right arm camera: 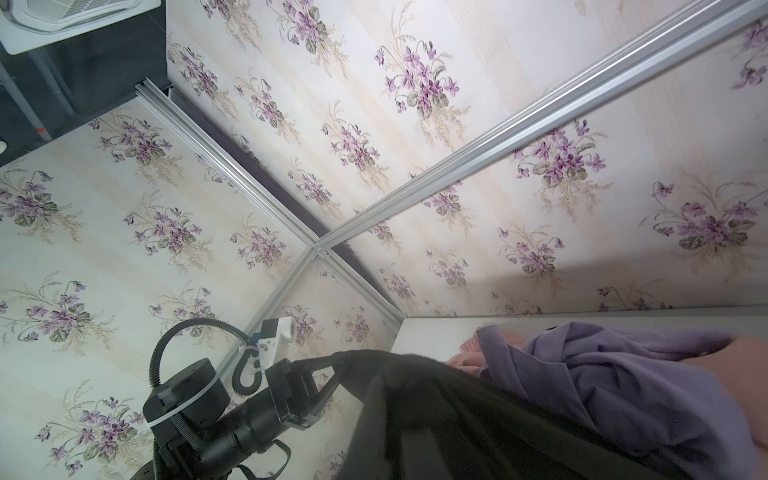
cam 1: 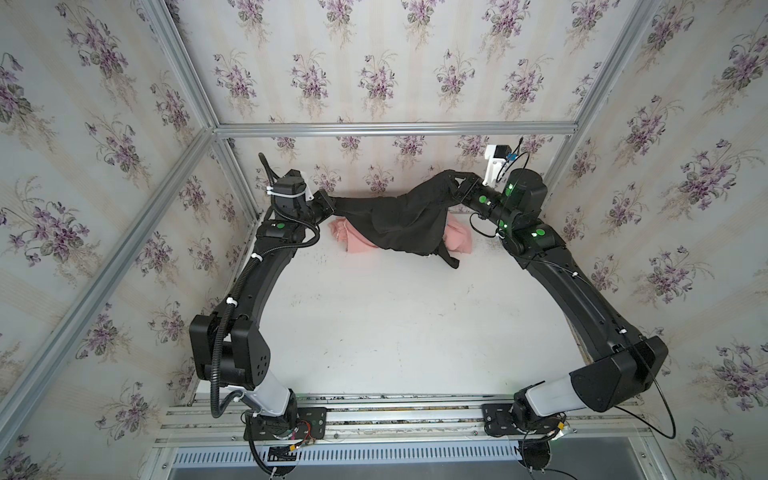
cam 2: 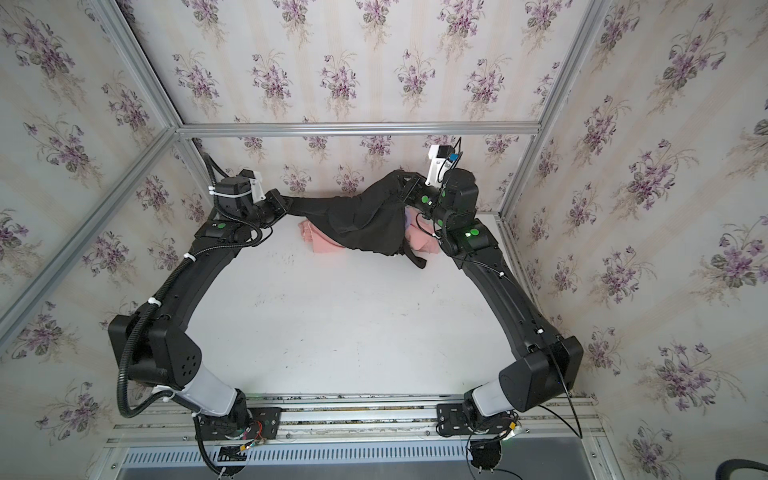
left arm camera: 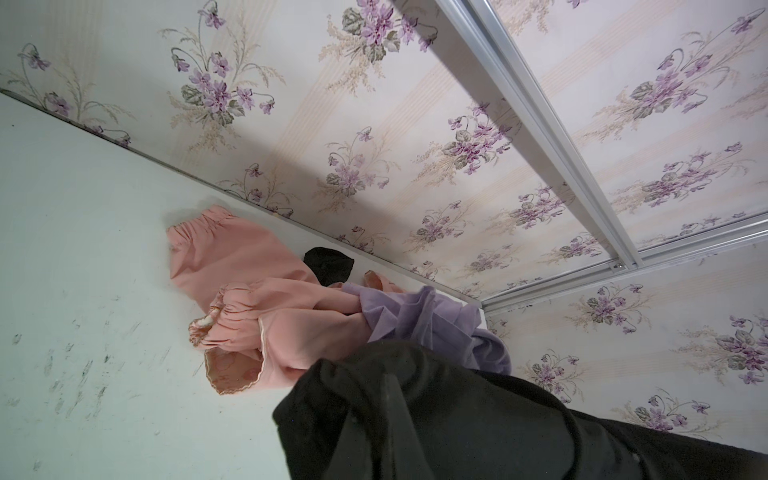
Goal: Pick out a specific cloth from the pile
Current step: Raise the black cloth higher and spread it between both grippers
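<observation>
The black cloth [cam 1: 399, 220] hangs stretched between my two grippers above the pile, at the back of the table in both top views. My left gripper [cam 1: 334, 203] is shut on its left end. My right gripper [cam 1: 451, 174], raised higher, is shut on its right end. A thin black strap [cam 1: 451, 259] trails down onto the table. Under the cloth lie the salmon-pink sweatshirt [cam 1: 357, 243] and the lilac garment [cam 2: 409, 216]. In the left wrist view the pink sweatshirt [left arm camera: 257, 266] and lilac garment [left arm camera: 415, 316] rest on the table beyond the black cloth [left arm camera: 457, 415], which covers the jaws.
The flowered back wall [cam 1: 374, 166] stands right behind the pile. Aluminium frame posts [cam 1: 237, 178] mark the back corners. White tabletop [cam 1: 395, 324] runs from the pile to the mounting rail [cam 1: 395, 411] at the front.
</observation>
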You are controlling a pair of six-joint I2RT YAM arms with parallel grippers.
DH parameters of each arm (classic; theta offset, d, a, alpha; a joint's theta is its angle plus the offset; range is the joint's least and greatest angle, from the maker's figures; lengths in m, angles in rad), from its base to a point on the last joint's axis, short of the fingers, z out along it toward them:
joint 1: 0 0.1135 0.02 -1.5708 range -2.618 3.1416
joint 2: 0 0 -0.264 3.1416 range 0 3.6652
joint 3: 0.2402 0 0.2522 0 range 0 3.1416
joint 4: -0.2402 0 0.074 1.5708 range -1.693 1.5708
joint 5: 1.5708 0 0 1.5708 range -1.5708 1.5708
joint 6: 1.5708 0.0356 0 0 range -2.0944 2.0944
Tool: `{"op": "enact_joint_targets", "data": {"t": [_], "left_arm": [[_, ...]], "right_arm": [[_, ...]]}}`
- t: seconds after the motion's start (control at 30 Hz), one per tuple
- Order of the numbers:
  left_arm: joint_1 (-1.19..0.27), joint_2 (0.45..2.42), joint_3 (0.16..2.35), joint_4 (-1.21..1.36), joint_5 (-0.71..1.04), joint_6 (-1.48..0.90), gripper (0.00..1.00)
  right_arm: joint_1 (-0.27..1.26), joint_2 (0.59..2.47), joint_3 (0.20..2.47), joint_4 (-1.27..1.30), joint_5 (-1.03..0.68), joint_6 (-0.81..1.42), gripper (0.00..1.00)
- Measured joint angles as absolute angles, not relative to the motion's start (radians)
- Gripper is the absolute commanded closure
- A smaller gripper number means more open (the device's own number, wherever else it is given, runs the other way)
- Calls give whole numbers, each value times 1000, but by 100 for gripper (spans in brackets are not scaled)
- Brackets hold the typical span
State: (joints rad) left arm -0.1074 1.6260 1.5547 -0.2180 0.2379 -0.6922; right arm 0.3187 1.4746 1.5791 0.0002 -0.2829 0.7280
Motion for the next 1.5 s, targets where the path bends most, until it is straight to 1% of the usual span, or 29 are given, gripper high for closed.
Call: {"op": "enact_joint_targets", "data": {"t": [1.07, 1.37, 1.5], "left_arm": [[-117, 1594, 1634, -218, 263, -712, 96], [-117, 1584, 1691, -218, 263, -712, 95], [-118, 1584, 1727, -218, 263, -712, 97]], "right_arm": [[319, 1466, 1689, -15, -250, 682, 95], [319, 1466, 1752, -35, -236, 668, 95], [318, 1463, 1760, -38, -227, 653, 95]]}}
